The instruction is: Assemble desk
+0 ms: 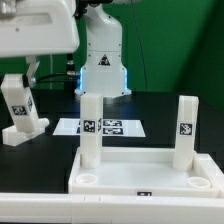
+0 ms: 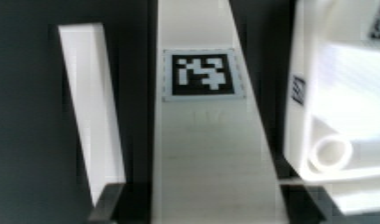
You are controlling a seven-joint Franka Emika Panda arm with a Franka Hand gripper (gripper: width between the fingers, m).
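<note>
At the exterior view's left, my end effector point(image 2: 199, 205) is closed on a white desk leg point(image 1: 17, 100), a dark finger pad pressed to each of its long sides. That held leg leans a little, with its tag facing the camera. I cannot tell whether its lower end touches the black surface point(image 1: 50, 150). It is well apart from the rest of the desk.

Further right, the marker board point(image 1: 100, 127) lies flat in front of my base point(image 1: 105, 55).

Nearest the camera is the tabletop point(image 1: 145, 172), rim up. The left upright leg point(image 1: 90, 125) stands in its far corner on that side, with a round socket point(image 1: 86, 180) at the near corner. The right upright leg point(image 1: 186, 128) stands in the opposite far corner.

In the wrist view, part of the tabletop shows just beside the held leg.
</note>
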